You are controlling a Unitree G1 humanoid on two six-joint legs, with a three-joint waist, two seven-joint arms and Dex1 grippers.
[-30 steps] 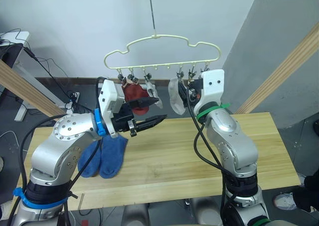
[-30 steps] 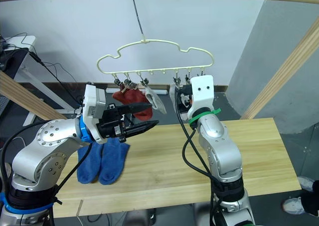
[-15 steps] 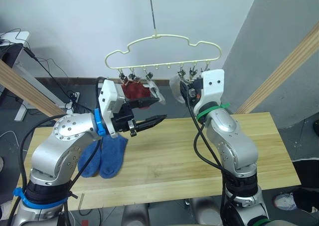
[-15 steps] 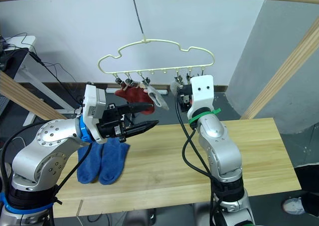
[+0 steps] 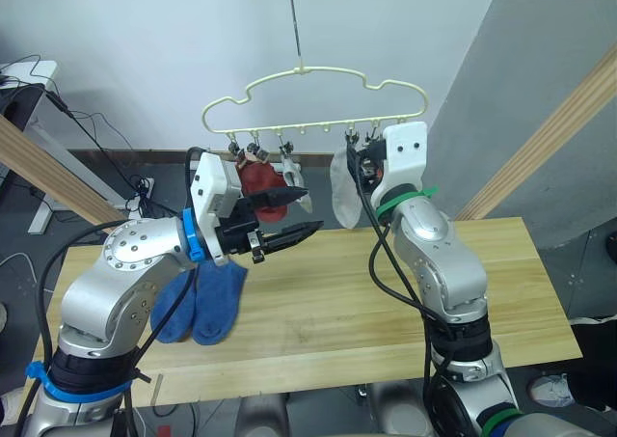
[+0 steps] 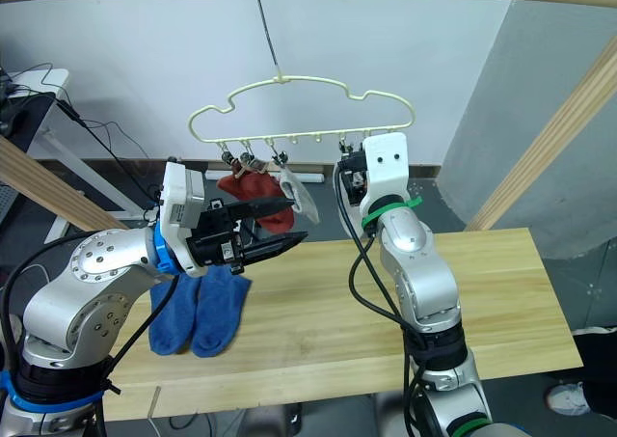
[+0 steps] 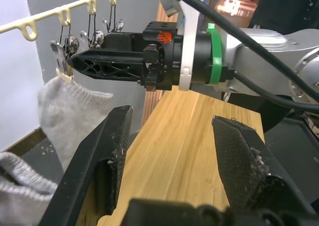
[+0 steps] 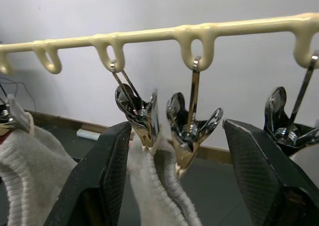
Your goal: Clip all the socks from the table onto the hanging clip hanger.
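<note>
Two red socks [image 5: 258,179] and two grey socks [image 5: 342,188] are clipped on the hanger [image 5: 313,99], two blue socks [image 5: 201,302] are left on the table [image 5: 386,292], and both the left gripper [image 5: 301,217] and the right gripper [image 8: 174,151] are held open and empty.

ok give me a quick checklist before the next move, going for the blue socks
1. Left end effector open and empty: ok.
2. Right end effector open, at the clips: ok.
3. Grey sock clipped on the hanger: ok.
4. Red socks hanging: ok.
5. Blue socks on the table, side by side: ok.
6. Free clip for them: cannot tell.
</note>
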